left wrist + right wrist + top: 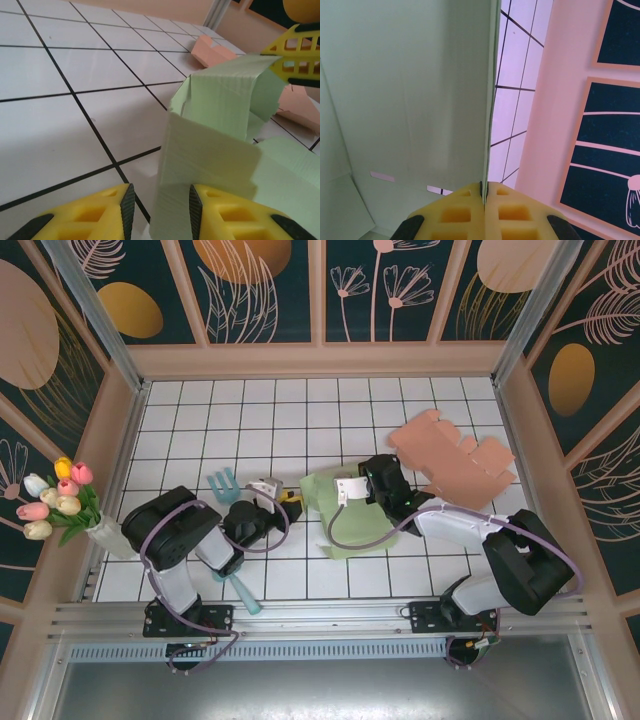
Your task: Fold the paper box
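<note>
The pale green paper box [345, 512] lies half folded at the middle of the table, with one panel raised. My right gripper [347, 490] is shut on the top edge of that upright panel [410, 90], which is pinched thin between the yellow fingertips [484, 192]. My left gripper [289, 498] is at the box's left side. In the left wrist view it is open [161, 210], and a standing green flap [210, 150] passes between its jaws close to the right pad, with a gap on the left. The right gripper's yellow fingers [295, 47] hold the far wall.
A flat pink cardboard blank [455, 455] lies at the right rear, just behind the right arm. A teal fork-shaped tool [226, 483] lies by the left arm. A vase of tulips [60, 502] stands at the left wall. Open tiled table stretches behind the box.
</note>
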Available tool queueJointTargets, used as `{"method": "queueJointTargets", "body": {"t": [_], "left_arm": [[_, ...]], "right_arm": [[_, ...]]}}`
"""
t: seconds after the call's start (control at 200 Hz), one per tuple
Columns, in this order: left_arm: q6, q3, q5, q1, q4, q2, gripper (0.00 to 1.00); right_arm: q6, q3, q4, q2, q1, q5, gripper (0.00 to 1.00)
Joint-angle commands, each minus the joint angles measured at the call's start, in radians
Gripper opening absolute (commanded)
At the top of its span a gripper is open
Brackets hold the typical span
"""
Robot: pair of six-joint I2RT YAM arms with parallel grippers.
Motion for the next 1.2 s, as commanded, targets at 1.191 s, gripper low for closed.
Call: {"method": "queueJointTargets", "body": {"t": [1.191], "left_arm": [[-0.128, 0.100, 0.034, -0.081, 0.021, 0.065, 0.30]], "right_arm": [[0.030, -0.050, 0.055, -0.015, 0.052, 0.047, 0.00]]}}
